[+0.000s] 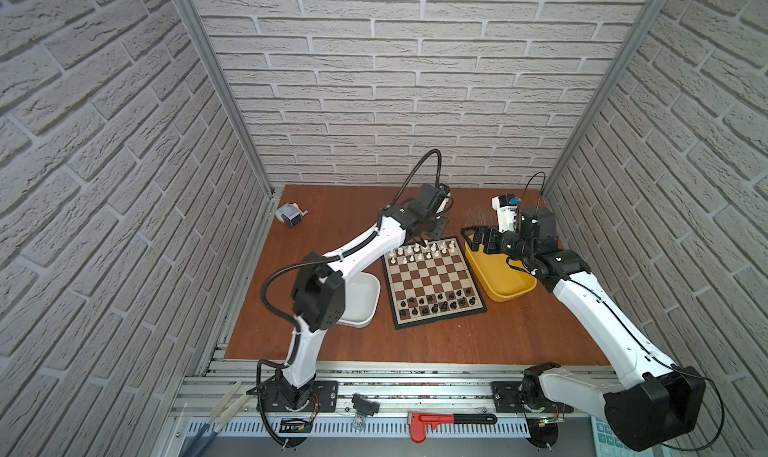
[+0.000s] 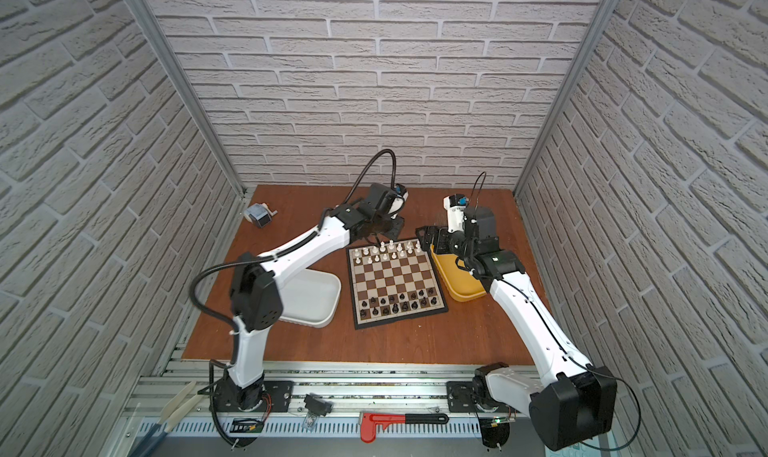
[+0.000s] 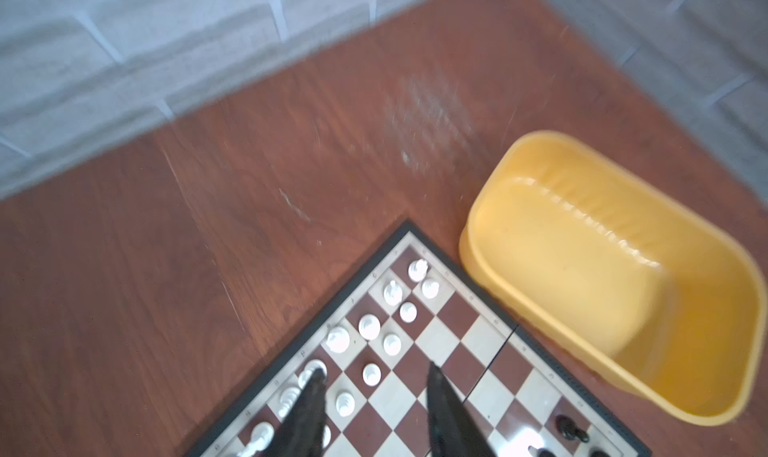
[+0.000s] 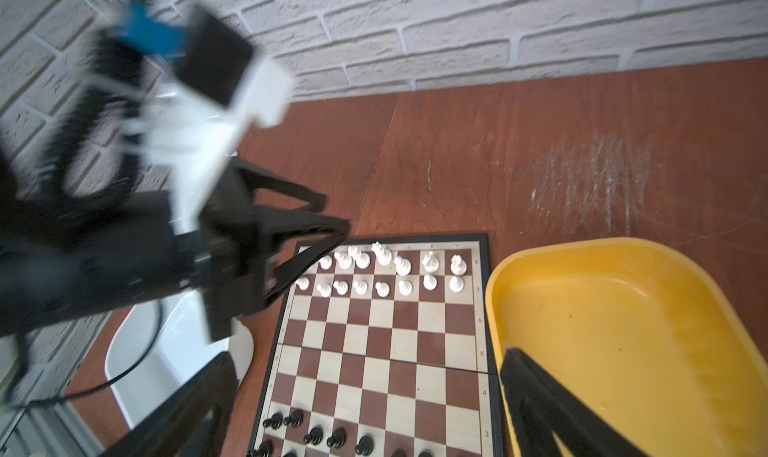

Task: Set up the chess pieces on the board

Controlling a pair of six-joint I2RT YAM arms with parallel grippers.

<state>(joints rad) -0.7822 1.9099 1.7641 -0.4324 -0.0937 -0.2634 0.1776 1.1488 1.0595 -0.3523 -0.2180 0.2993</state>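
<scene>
The board [image 1: 434, 278] lies mid-table in both top views. White chess pieces [image 1: 424, 252] fill its two far rows, and black ones [image 1: 436, 303] stand in the two near rows. My left gripper [image 1: 422, 240] hovers over the far white rows. In the left wrist view it [image 3: 375, 371] is open, one fingertip [image 3: 316, 386] overlapping a white piece, a white pawn [image 3: 371, 374] below the gap, nothing held. My right gripper [image 1: 473, 233] hangs over the yellow tub's far end. In the right wrist view it [image 4: 368, 361] is wide open and empty.
A yellow tub [image 1: 505, 284] sits right of the board and a white tub [image 1: 361, 301] left, partly under the left arm. A small grey device [image 1: 291, 215] lies at the far left. A red-and-black tool [image 1: 440, 421] rests on the front rail.
</scene>
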